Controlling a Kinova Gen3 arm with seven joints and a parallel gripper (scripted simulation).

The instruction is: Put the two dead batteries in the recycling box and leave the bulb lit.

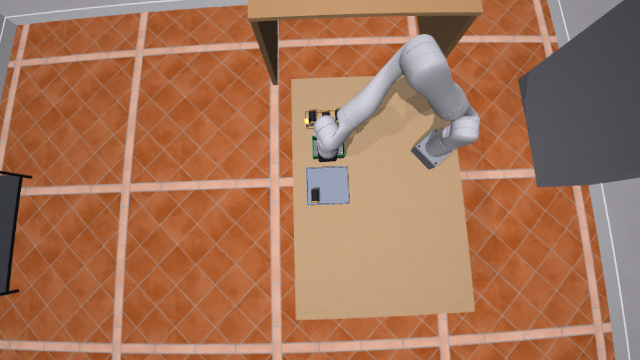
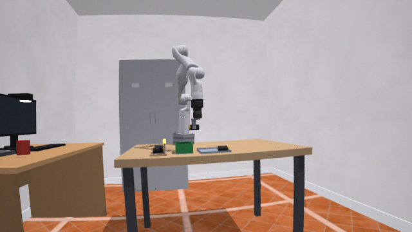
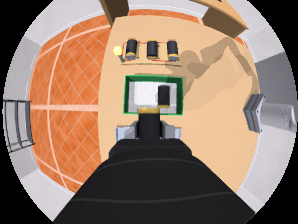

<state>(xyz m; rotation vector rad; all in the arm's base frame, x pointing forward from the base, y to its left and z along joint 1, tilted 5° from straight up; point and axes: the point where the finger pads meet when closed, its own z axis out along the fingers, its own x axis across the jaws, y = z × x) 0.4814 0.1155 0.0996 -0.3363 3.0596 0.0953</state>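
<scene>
My gripper (image 2: 194, 126) is shut on a black battery (image 3: 149, 121) and holds it well above the green recycling box (image 2: 184, 147). In the top view the gripper (image 1: 327, 155) covers most of the box. The wrist view shows the box (image 3: 154, 95) straight below, with one dark battery (image 3: 164, 95) lying inside it. Beyond the box the holder (image 3: 153, 50) carries three batteries, and its bulb (image 3: 119, 50) glows yellow. The lit bulb also shows in the side view (image 2: 164, 142).
A grey tray (image 1: 327, 185) lies on the table just in front of the box, with one battery (image 1: 315, 194) on its left side. The arm's base (image 1: 430, 152) stands at the table's right edge. A wooden desk stands beyond the table.
</scene>
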